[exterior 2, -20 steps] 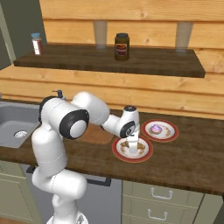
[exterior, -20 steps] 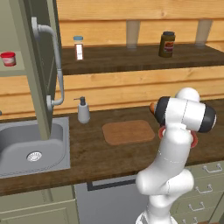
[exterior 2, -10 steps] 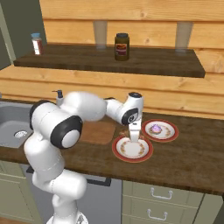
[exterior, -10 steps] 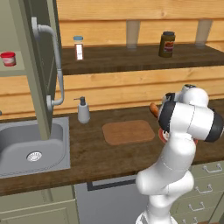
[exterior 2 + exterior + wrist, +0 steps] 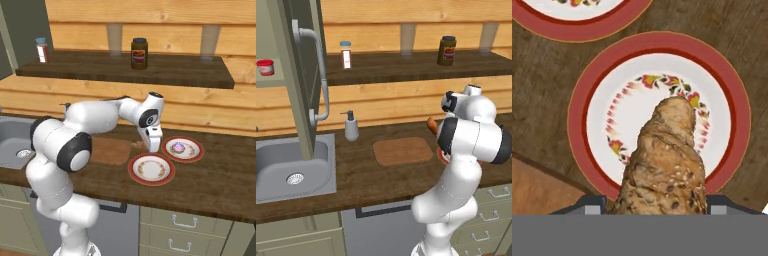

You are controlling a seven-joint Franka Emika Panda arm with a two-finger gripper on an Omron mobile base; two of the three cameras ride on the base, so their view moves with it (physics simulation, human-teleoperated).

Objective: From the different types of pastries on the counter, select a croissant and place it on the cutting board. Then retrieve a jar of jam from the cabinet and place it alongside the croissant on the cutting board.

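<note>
The end effector (image 5: 150,146) is closed on the croissant (image 5: 664,165), lifted over the emptied red-rimmed plate (image 5: 587,105), its long axis pointing to 12 o'clock in the hand view, while the cutting board (image 5: 532,187) lies at about 8 o'clock, just beside the plate on the bench (image 5: 215,175).

no readable text, labels or numbers anywhere

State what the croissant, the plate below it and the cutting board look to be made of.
Croissant: baked dough, matte golden-brown crust, lumpy and flecked with what look like seeds. Plate: likely glazed ceramic, smooth white with a red rim and a painted floral ring. Cutting board: apparently wood, flat light brown, no shine; grain is too faint to confirm.
</note>
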